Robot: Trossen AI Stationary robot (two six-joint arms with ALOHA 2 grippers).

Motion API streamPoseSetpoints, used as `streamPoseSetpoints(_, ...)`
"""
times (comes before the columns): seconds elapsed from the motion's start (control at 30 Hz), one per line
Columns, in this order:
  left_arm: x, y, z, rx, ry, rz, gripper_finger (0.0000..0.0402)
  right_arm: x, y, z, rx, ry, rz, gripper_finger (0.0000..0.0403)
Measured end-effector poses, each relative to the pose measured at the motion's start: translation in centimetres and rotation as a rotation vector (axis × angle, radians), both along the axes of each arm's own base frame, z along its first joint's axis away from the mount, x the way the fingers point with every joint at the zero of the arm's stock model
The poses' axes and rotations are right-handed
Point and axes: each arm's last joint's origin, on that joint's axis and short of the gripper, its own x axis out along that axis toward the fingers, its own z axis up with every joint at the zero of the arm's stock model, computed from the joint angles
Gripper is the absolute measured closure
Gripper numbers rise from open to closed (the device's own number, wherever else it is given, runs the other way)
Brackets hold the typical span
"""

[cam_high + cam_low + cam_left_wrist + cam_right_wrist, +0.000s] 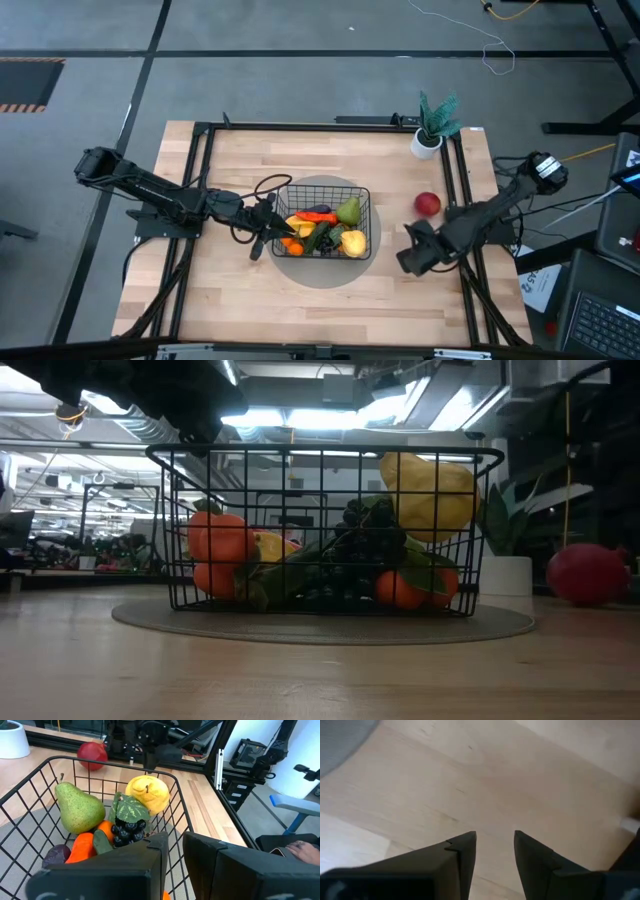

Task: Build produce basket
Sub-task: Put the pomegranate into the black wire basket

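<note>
Left gripper (268,236) poised over the basket (362,196) at its left rim, fingers (150,857) parted by a narrow gap with nothing between them; probably placed there because a piece has just gone in, or to nudge the load. Inside the basket: green pear (76,809), yellow fruit (149,793), dark grapes (126,831) under a leaf, orange pieces (220,540) toward the left side, an eggplant (56,855) low down. Basket itself centred on the grey round mat (330,275), presumably to keep it from sliding. Right gripper (412,250) to the right of the basket, low over bare wood, fingers spread and empty, on the move. Red apple (428,204) also right of the basket, beyond that gripper, on the table (230,300) and not yet loaded. Judged nearly complete, apple outstanding. Potted plant (432,124) farther back-right of the basket.
</note>
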Motion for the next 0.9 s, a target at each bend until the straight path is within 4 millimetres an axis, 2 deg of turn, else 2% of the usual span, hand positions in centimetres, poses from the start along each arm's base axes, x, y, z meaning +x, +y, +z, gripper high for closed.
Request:
streamPoseSetpoints(0.17, 0.0, 0.0, 0.0, 0.000, 0.000, 0.000, 0.0352, -0.7, 0.3, -0.3, -0.019, 0.015, -0.033, 0.0279)
streamPoseSetpoints(0.37, 0.0, 0.0, 0.0, 0.000, 0.000, 0.000, 0.0356, -1.1, -0.5, 0.4, -0.220, -0.024, -0.121, 0.0279)
streamPoseSetpoints(0.63, 0.0, 0.0, 0.0, 0.000, 0.000, 0.000, 0.0352, -2.4, -0.6, 0.3, -0.163, 0.163, -0.197, 0.0279)
streamPoseSetpoints(0.9, 0.0, 0.0, 0.0, 0.000, 0.000, 0.000, 0.0353, -2.8, -1.4, 0.3, -0.344, 0.153, -0.267, 0.0279)
